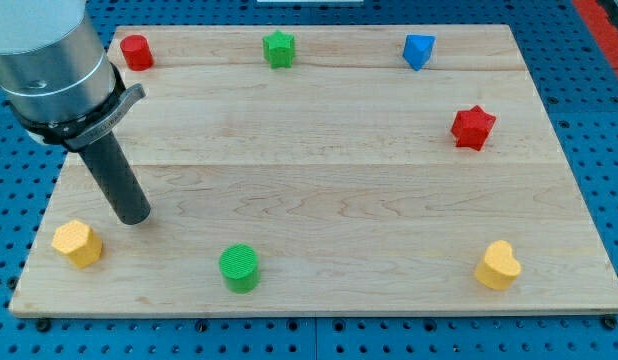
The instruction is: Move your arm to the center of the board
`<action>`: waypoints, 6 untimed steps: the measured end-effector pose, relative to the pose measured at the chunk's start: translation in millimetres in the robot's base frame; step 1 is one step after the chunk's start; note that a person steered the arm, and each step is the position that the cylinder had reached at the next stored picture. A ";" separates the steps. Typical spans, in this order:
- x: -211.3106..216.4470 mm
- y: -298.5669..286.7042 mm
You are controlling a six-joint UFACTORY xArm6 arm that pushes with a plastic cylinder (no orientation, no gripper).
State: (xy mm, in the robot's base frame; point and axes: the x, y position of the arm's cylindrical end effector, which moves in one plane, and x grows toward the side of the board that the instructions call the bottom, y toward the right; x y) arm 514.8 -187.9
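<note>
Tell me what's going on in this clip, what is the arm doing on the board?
The arm's rod rests on the wooden board, with my tip near the view's left edge, just above and right of the yellow block. It touches no block. The other blocks ring the edges: a red block, green star and blue block along the top, a red star at right, a green cylinder and yellow heart at the bottom. The tip is not yet at the board's center.

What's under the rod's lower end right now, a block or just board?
Only bare wooden board shows around my tip; the spot directly beneath it is covered. The yellow block sits apart, toward the view's lower left.
</note>
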 end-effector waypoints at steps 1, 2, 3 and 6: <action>0.0 0.0; -4.0 12.7; -57.9 27.4; -93.0 171.9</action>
